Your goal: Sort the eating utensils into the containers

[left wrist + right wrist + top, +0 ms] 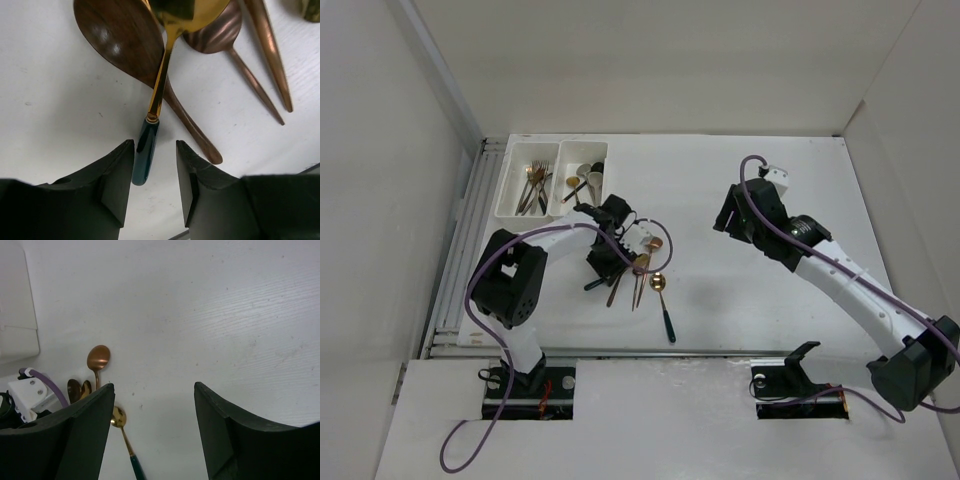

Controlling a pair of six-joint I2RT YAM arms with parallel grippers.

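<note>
Two white bins stand at the back left: the left bin [504, 188] holds several forks, the right bin [583, 149] holds spoons. Loose utensils [638, 268] lie in a small pile mid-table. My left gripper [601, 266] [155, 150] is open and low over the pile's left side. Its fingers straddle the teal handle [145, 156] of a gold spoon without closing on it. A brown spoon [125, 37] and a copper spoon [215, 35] lie beside it. My right gripper [731, 216] [152, 390] is open and empty above bare table.
A gold spoon with a teal handle [664, 307] [121, 421] lies apart, nearer the front edge. A copper spoon [98, 358] shows in the right wrist view, with a bin corner [17, 325] at far left. White walls enclose the table.
</note>
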